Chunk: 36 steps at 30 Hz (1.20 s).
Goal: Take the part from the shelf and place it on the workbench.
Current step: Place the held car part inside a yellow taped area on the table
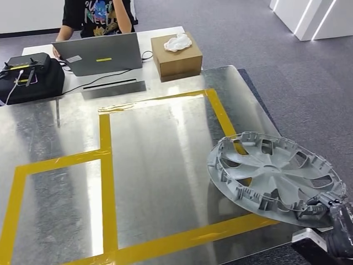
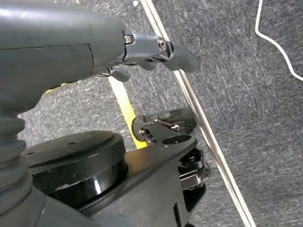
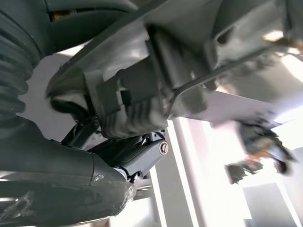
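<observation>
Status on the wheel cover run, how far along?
Done: the wheel cover is off the shelf and at the workbench. In hand: the right hand grips its near rim, cover tilted over the table's right edge. Left: set it flat, let go.

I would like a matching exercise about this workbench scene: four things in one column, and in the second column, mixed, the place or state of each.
Things:
1. hubcap
2. white cloth
3. laptop
4. black bag

Places or states:
A. open, in front of a seated person
B. at the far left end of the table
C. lying on top of the cardboard box
D. held at its rim by the right hand, over the workbench's near right corner

Pairs: 1-D, 2-C, 3-A, 4-B
</observation>
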Tool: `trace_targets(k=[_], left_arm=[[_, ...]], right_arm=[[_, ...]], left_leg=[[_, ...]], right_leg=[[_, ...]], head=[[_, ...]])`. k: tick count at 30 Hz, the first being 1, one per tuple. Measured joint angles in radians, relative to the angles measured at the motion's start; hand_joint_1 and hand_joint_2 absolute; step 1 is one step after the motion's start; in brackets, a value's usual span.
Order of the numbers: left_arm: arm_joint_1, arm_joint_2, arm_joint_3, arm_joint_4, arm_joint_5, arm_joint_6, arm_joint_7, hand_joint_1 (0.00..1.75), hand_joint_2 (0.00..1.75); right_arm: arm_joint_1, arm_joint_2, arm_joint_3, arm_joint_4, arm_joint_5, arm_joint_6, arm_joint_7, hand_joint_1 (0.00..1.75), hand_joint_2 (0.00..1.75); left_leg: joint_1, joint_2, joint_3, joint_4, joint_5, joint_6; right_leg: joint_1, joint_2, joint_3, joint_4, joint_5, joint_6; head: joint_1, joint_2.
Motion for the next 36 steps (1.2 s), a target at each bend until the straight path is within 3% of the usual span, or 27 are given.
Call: trace_targets(k=[3,7,14,21,27,31,36], left_arm=[[0.0,0.003,0.008,0.0,0.0,0.001,-0.001,0.0,1.75],[0.001,0.005,0.014,0.0,0.0,0.009,-0.016,0.0,1.75],[0.001,0.026,0.034,0.0,0.004,0.029,-0.036,0.0,1.75],[0.004,0.032,0.041,0.0,0.004,0.033,-0.04,0.0,1.75],[0.003,0.039,0.04,0.0,-0.026,0.049,-0.084,0.0,1.75],[-0.003,0.039,0.039,0.0,-0.041,0.033,-0.112,0.0,1.75],[-0.01,0.037,0.035,0.0,-0.061,0.017,-0.115,0.0,1.75]], right_arm=[[0.001,-0.035,-0.006,0.068,0.127,0.01,0.113,1.75,1.75],[-0.033,-0.063,0.025,0.175,0.174,0.008,0.153,1.75,1.75],[-0.12,-0.139,0.237,0.37,0.14,-0.112,0.063,1.75,1.75],[-0.142,-0.183,0.326,0.426,0.125,-0.129,0.06,1.75,1.75],[-0.18,-0.218,0.449,0.466,0.112,-0.222,-0.017,1.75,1.75],[-0.262,-0.239,0.581,0.514,0.121,-0.268,-0.053,1.75,1.75],[-0.385,-0.26,0.683,0.579,0.176,-0.247,-0.064,1.75,1.75]], left_leg=[[0.001,0.001,0.004,-0.007,0.005,-0.009],[0.002,0.002,0.009,-0.011,0.002,-0.021],[0.003,0.002,0.013,-0.012,0.0,-0.028],[0.002,0.002,0.013,-0.012,0.0,-0.027],[0.002,0.004,0.013,-0.012,0.0,-0.028],[0.003,0.004,0.013,-0.012,0.002,-0.028],[0.004,0.004,0.012,-0.012,0.005,-0.028]], right_leg=[[0.0,0.001,-0.001,0.0,0.001,-0.004],[0.002,0.002,-0.003,0.0,-0.001,-0.007],[0.002,0.002,-0.002,-0.001,-0.003,-0.01],[0.001,0.002,-0.001,-0.002,-0.003,-0.01],[0.001,0.004,-0.002,-0.003,-0.002,-0.009],[0.002,0.004,-0.002,-0.003,-0.001,-0.009],[0.002,0.004,-0.002,-0.003,0.002,-0.01]], head=[[0.0,0.0],[0.0,0.0],[0.001,0.0],[0.0,0.0],[0.0,0.0],[0.0,0.0],[0.0,0.0]])
